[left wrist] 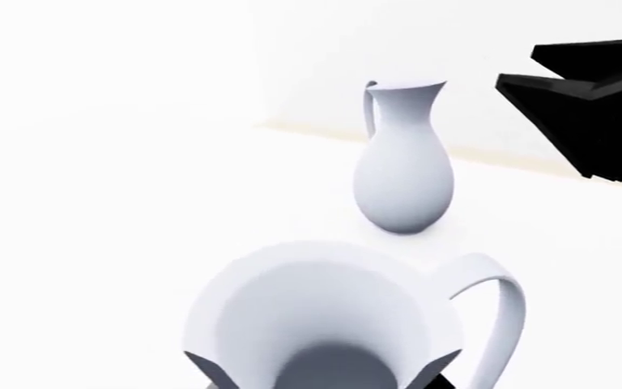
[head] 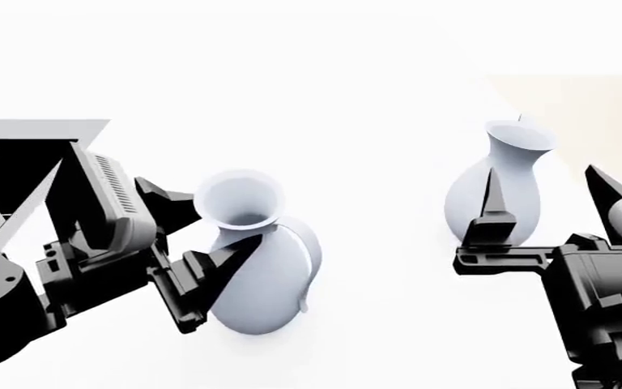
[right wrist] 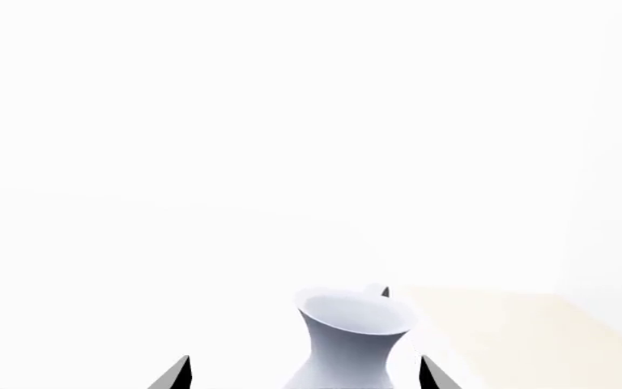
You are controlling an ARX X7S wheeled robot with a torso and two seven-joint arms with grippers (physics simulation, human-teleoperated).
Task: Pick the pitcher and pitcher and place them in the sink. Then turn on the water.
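The fatter pitcher (head: 255,267), lower centre, sits clamped at its neck by the left gripper (head: 198,243). The slimmer pitcher (head: 502,188), right, stands ahead of the spread right gripper (head: 549,198) fingers; close squarely before lifting.

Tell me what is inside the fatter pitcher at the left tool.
The fatter pitcher looks empty: only its pale inner wall and shaded bottom show. The left tool hides its near rim.

Bright white countertop (head: 398,97) with beige edge strip (head: 592,105).
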